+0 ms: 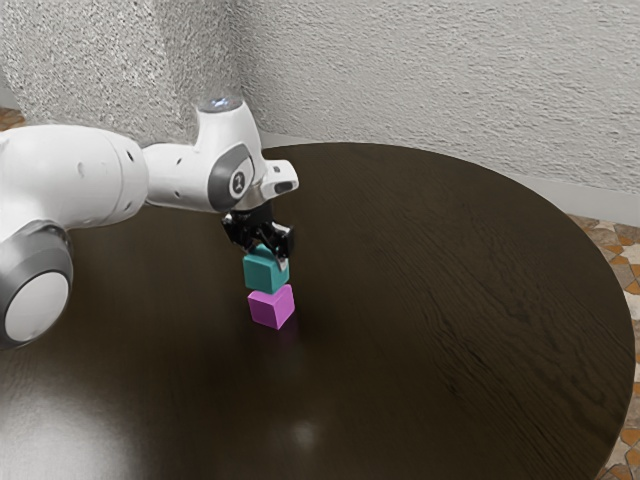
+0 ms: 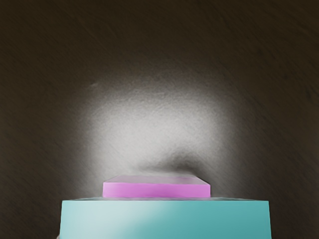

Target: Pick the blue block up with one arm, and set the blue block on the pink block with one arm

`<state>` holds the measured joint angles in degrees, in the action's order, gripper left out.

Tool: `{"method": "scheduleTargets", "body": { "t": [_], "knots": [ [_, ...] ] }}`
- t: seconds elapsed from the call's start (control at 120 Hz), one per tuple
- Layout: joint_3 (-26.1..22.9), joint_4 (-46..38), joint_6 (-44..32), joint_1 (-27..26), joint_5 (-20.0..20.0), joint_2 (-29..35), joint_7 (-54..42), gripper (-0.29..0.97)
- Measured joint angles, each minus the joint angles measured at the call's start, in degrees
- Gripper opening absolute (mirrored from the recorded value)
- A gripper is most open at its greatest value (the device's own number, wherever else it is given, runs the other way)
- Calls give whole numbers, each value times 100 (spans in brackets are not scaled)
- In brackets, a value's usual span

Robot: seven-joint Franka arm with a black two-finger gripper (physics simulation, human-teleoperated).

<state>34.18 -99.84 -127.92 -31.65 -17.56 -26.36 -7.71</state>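
Black claw [image 1: 267, 248] (tight) on blue block [image 1: 265, 271]

My white arm [image 1: 110, 185] extends from the exterior view's left; my black two-finger gripper [image 1: 265, 246] points down, clamping the teal cube [image 1: 265, 273].

We count two blocks in total: one blue block [image 1: 265, 269]; one pink block [image 1: 272, 306]; we count one round dark table [image 1: 450, 300]; one white robot arm [image 1: 120, 185]; one black gripper [image 1: 262, 243]; the wrist view confirms one block of each colour.
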Motion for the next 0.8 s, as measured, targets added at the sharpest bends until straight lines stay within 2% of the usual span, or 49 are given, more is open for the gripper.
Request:
{"method": "scheduleTargets", "body": {
  "t": [0.367, 0.508, 0.8],
  "knots": [
    [-14, 38, -2, 53, 3, -97, -5, 34],
    [-254, 56, -2, 284, 37, -101, -9, 34],
    [-290, 136, -3, 315, 67, -125, -16, 34]
  ]
}}
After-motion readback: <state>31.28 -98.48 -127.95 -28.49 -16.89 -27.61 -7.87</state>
